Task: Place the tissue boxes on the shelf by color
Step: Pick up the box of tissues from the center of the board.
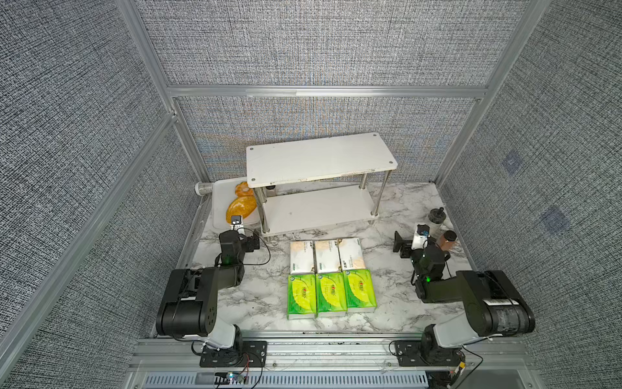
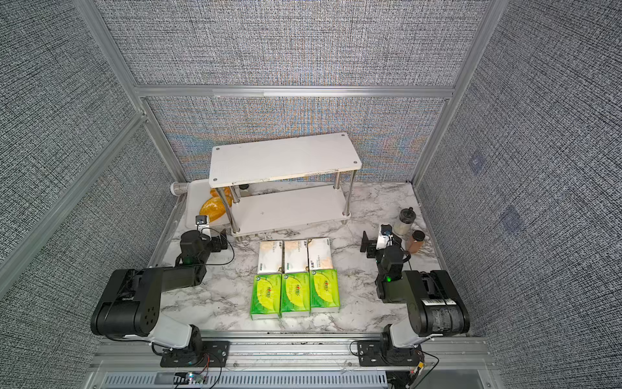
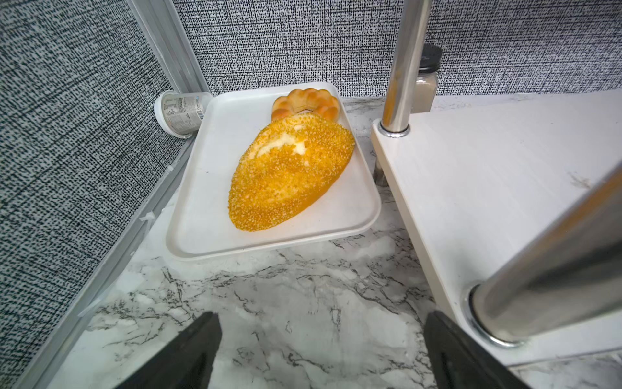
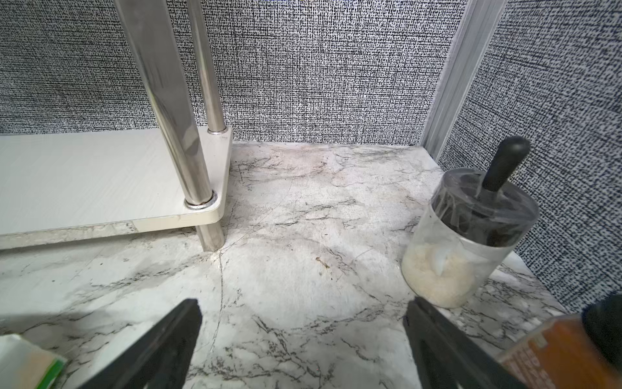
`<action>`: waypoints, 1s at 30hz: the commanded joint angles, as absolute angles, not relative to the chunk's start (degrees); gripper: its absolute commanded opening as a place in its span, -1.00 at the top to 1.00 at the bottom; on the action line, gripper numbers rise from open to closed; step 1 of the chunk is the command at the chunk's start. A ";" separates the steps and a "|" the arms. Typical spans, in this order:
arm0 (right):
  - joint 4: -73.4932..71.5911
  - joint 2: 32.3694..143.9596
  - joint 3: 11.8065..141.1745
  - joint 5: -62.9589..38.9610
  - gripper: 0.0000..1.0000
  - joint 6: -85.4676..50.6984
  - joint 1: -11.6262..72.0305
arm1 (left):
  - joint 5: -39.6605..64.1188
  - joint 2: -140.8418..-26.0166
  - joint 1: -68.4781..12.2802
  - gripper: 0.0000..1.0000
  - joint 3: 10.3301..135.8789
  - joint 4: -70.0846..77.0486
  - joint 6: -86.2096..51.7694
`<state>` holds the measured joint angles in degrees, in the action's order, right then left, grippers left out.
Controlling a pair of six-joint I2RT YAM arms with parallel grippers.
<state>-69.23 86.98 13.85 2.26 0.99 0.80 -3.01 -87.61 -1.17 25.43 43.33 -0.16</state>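
Counted zero of six placed. Saw the left tool [image 3: 321,318] spread wide and empty, parked near the bread tray [image 3: 202,208] and the left front leg of the shelf [image 1: 319,158]. Found the top tier bare; judged the lower tier probably bare too, its back strip hidden under the top board. Spotted three white tissue boxes [image 1: 327,256] on the counter [image 1: 255,296] just in front of the shelf, touching three green tissue boxes [image 1: 331,294] nearer the arms. Saw the right tool [image 4: 303,303] spread, empty, beside two jars [image 1: 437,215]. Reckoned all six picks outstanding, one colour per tier.
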 commanded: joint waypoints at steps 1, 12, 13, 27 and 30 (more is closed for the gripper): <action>-69.35 86.84 13.73 2.37 -0.98 1.14 0.81 | -2.75 -87.37 -1.22 -0.98 25.57 43.07 0.18; -69.34 86.92 13.85 2.37 -0.98 1.07 0.88 | -2.82 -87.45 -1.16 -0.98 25.71 43.06 0.01; -69.26 86.92 13.84 2.33 -0.98 1.06 0.86 | -2.85 -87.40 -1.18 -0.98 25.73 42.85 0.00; -46.81 83.06 24.94 4.76 -0.98 3.36 2.22 | -13.55 -74.11 -4.05 -0.98 32.26 19.32 -3.38; -45.45 80.27 24.03 7.23 -0.98 3.12 4.14 | -19.64 -68.23 -8.36 -0.98 33.23 10.22 -8.38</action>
<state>-51.42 81.97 24.27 4.19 2.33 3.20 -12.19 -71.50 -5.96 32.47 22.46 -3.51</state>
